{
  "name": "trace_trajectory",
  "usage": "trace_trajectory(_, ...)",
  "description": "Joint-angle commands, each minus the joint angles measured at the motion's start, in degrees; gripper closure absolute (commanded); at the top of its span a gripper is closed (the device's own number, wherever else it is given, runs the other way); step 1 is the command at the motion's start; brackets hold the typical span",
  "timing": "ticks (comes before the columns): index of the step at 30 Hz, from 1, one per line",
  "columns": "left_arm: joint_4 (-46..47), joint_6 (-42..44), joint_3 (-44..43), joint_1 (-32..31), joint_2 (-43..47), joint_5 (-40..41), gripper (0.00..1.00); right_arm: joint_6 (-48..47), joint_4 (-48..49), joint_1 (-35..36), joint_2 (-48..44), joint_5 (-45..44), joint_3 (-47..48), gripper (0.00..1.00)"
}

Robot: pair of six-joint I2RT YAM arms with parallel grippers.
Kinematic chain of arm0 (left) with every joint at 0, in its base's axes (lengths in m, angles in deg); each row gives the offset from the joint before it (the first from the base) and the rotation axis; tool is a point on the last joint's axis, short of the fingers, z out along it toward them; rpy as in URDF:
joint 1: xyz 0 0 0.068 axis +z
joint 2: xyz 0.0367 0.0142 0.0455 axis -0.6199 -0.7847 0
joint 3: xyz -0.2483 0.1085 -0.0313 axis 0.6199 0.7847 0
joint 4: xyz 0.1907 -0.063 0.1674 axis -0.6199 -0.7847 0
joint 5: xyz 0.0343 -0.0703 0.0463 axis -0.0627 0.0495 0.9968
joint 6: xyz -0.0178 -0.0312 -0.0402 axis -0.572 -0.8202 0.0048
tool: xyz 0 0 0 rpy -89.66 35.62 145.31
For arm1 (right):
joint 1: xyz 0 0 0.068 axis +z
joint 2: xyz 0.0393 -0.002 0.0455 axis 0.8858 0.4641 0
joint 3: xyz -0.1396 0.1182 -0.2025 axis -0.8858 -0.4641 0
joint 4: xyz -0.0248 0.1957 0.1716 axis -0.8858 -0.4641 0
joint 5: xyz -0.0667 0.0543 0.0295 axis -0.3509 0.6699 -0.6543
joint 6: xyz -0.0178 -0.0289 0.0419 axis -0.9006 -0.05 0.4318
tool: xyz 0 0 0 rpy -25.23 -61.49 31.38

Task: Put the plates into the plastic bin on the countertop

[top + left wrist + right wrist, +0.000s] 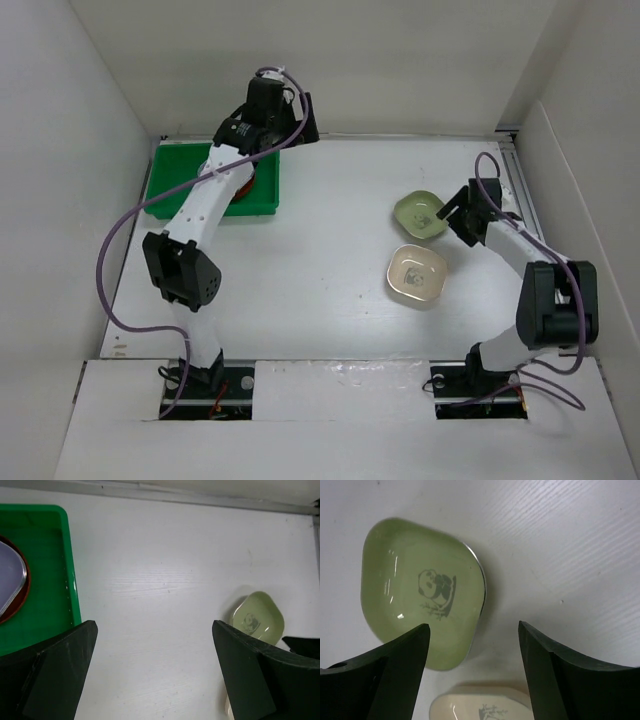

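Observation:
The green plastic bin (170,185) stands at the back left of the white countertop (320,240). In the left wrist view the bin (47,570) holds a lavender plate (7,577) lying in a red-brown plate (22,597). A pale green plate (420,215) and a cream plate (417,275) lie on the right. My left gripper (305,120) is open and empty beside the bin's far right corner. My right gripper (473,626) is open and empty, low over the near right edge of the pale green plate (420,595), with the cream plate (480,707) just below. The other plates are hidden.
White walls enclose the countertop on the left, back and right. A metal rail (520,180) runs along the right wall. My left arm (210,200) crosses over the bin and covers most of its contents from above.

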Motion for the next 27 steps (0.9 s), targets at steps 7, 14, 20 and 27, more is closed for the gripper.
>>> trace_trajectory(7,-3.0,3.8,-2.2,0.3,-1.0,-4.2,0.00,-1.7,4.2,-2.5,13.2,-1.1,9.9,0.38)
trace_trajectory(14,-3.0,3.8,-2.8,0.3,-3.7,-6.7,0.00,-1.7,3.6,-2.5,17.7,1.2,12.7,0.62)
trace_trajectory(20,-2.4,4.4,-2.3,-0.2,-5.9,-10.5,0.00,1.0,3.6,-0.5,21.6,4.7,19.1,1.00)
trace_trajectory(27,-2.9,5.3,-1.8,-0.9,-9.9,-11.1,0.00,-0.2,-4.5,11.7,23.4,-1.3,33.5,1.00)
